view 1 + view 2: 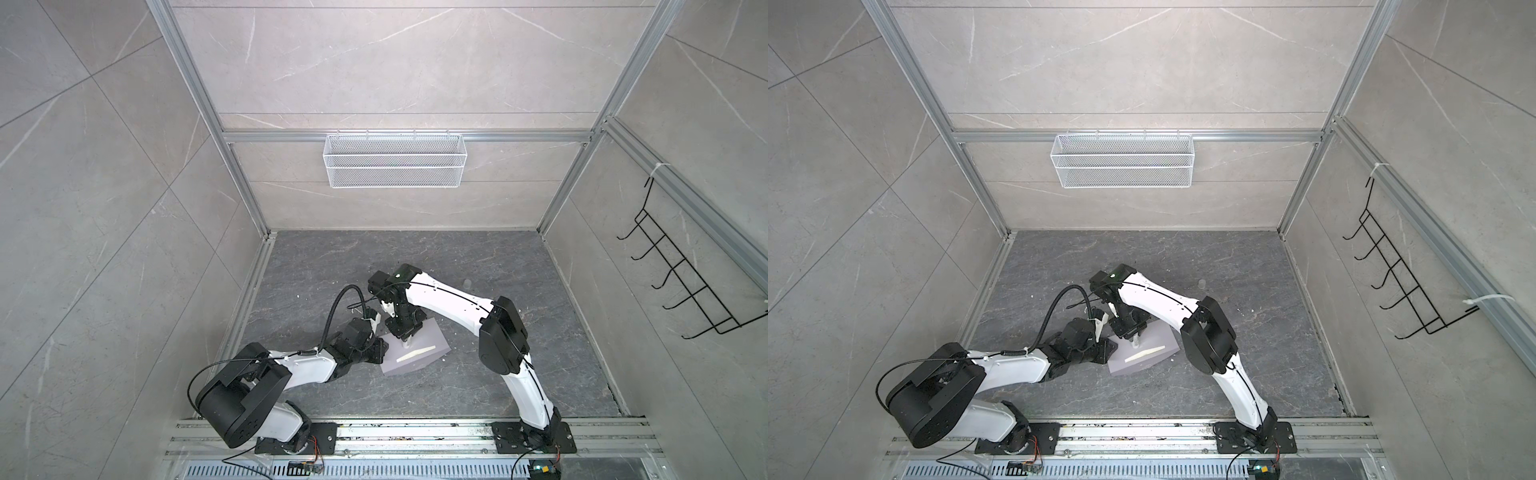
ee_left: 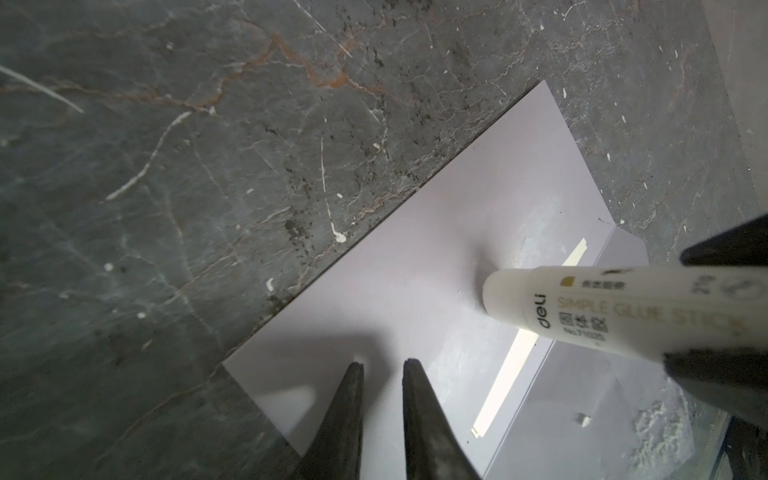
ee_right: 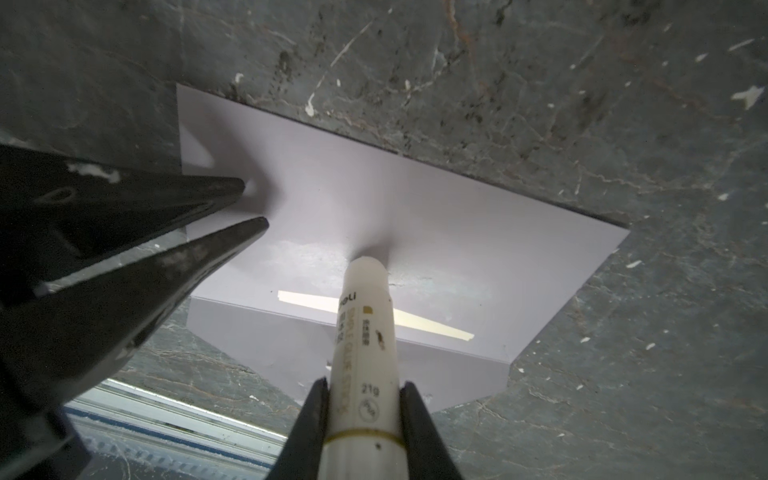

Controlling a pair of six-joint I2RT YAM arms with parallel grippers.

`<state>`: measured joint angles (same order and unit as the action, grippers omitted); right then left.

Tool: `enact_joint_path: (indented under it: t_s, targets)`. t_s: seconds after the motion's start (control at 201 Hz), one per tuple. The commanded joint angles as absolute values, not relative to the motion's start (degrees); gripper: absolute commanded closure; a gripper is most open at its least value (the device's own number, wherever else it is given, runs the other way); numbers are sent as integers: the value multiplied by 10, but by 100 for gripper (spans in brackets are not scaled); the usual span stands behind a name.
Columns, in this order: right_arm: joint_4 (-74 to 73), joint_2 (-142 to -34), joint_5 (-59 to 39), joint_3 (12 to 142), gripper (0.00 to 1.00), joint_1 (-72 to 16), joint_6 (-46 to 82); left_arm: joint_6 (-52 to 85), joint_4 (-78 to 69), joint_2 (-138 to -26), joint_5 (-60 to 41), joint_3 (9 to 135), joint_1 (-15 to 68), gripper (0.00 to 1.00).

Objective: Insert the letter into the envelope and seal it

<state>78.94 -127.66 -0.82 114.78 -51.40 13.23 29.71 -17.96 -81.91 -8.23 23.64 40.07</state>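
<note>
The envelope [image 1: 428,345] lies flat on the counter [image 1: 415,266] with its flap [image 3: 270,353] folded open. The left fingers [image 2: 349,399] are slightly parted and empty, their tips pressing one corner. The right fingers [image 3: 311,415] clamp a glue stick [image 3: 365,332], its tip on the envelope's body. It looks like thin, light paper, likely to slide and crease, so I'd pin a corner and lift the flap by its edge. No letter is visible.

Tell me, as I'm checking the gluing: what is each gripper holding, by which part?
The right gripper clamps the glue stick on its barrel near the gold ring, tip on the envelope. The left gripper holds nothing, jaws slightly apart.
</note>
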Motion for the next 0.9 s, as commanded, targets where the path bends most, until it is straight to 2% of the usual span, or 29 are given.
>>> enact_joint_path:
  t_s: [0.0, 0.891]
  targets:
    - [809, -1293, -4, 1162, 100, -521, 124, 301, -181, -827, -91, 237, 396, 78]
    - [801, -1299, 18, 1126, 100, -514, 130, 294, -166, -847, -87, 247, 396, 81]
